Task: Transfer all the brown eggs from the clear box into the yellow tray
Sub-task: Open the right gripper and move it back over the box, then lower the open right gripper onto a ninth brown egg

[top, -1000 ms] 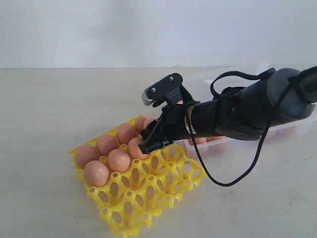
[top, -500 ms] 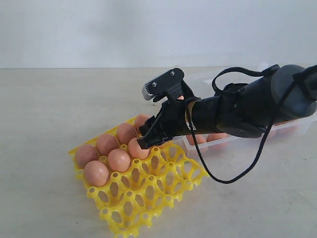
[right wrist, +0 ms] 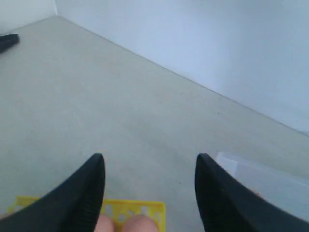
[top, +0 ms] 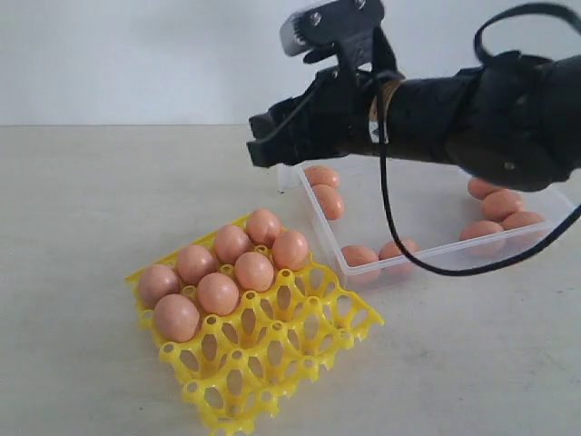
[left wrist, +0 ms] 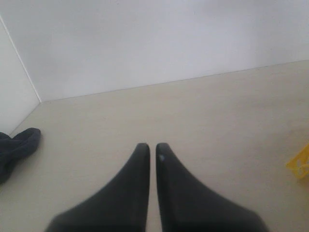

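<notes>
The yellow tray [top: 281, 354] lies at the front left with several brown eggs [top: 218, 292] in its far-left cups. The clear box [top: 436, 261] stands behind it to the right and holds several more brown eggs [top: 502, 204] along its walls. My right gripper [top: 272, 91] hangs open and empty, high above the tray's back corner. In the right wrist view its fingers [right wrist: 150, 157] stand wide apart, with the tray's corner [right wrist: 145, 208], two eggs [right wrist: 140, 223] and the box's corner [right wrist: 260, 179] below them. My left gripper [left wrist: 152, 146] is shut over bare table, holding nothing.
A white wall rises behind the pale table. In the left wrist view a dark object [left wrist: 19, 145] lies at the edge of the table and a corner of the yellow tray [left wrist: 300, 164] shows. The right arm [top: 490, 109] and its looping cable [top: 390, 227] hang over the box.
My right gripper has risen from the tray's back corner, straight up. An egg now sits in the cup where it was.
</notes>
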Robot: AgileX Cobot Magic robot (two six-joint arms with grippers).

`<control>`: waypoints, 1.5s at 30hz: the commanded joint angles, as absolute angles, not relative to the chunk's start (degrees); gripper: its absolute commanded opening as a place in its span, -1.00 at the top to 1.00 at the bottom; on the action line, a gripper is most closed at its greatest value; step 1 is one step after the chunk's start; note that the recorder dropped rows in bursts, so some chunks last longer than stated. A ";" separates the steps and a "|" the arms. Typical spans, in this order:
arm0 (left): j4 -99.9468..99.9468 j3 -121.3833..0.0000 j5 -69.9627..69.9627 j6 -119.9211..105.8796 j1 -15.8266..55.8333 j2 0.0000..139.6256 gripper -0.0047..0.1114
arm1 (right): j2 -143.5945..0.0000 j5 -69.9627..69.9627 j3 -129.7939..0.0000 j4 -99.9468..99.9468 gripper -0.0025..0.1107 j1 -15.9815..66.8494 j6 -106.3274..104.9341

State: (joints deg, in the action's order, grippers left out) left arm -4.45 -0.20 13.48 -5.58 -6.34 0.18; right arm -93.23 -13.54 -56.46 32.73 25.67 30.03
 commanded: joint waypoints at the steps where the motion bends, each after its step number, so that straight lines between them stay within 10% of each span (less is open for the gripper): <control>1: -4.34 0.00 13.29 -5.40 -6.07 0.00 0.85 | -91.19 17.71 -63.04 29.82 0.08 23.01 29.77; 12: -4.34 0.00 13.29 -5.40 -6.07 0.00 0.85 | -99.00 58.29 -80.77 22.42 0.08 16.57 5.71; 31: -4.34 0.00 13.29 -5.40 -6.07 0.00 0.85 | -110.09 53.16 -83.64 3.71 0.08 16.57 -9.97; 45: -4.34 0.00 13.29 -5.40 -6.07 0.00 0.85 | -113.17 24.42 -83.64 0.00 0.08 16.57 -20.16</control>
